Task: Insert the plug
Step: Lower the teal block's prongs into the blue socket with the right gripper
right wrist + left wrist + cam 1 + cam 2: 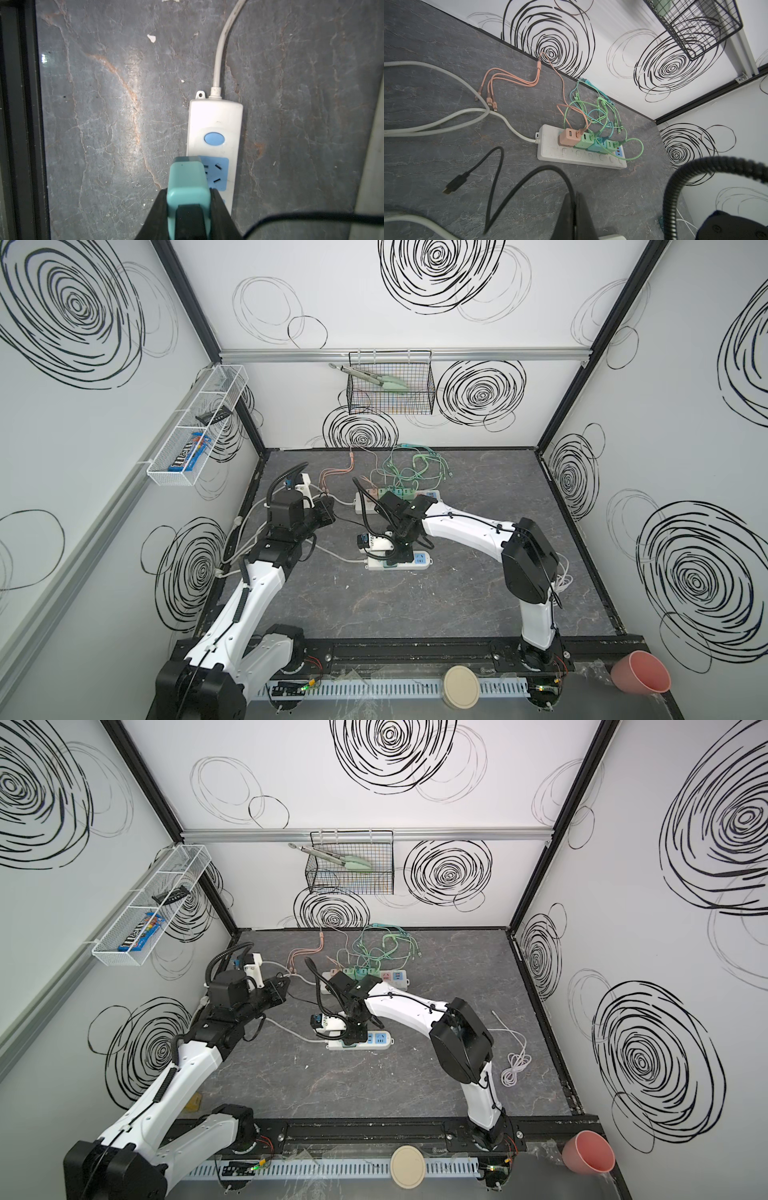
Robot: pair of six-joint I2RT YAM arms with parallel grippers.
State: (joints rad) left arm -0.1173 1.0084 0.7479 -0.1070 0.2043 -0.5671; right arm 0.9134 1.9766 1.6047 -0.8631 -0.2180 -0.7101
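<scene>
- Plug (188,182) sits clamped by its sides in the jaws of the right gripper (188,196), likely to keep it square for pushing down.
- It hovers over the strip (216,116), off to one side of the blue socket (218,172); I judge it not seated.
- Left gripper (575,199), jaws closed on the black cable, keeps clear.

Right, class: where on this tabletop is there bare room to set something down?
Bare: the wide stretch between the near power strip and the front rail, and the back right corner beside the long power strip. Crowded: the cable tangle behind that strip, and white cords along the left edge.
</scene>
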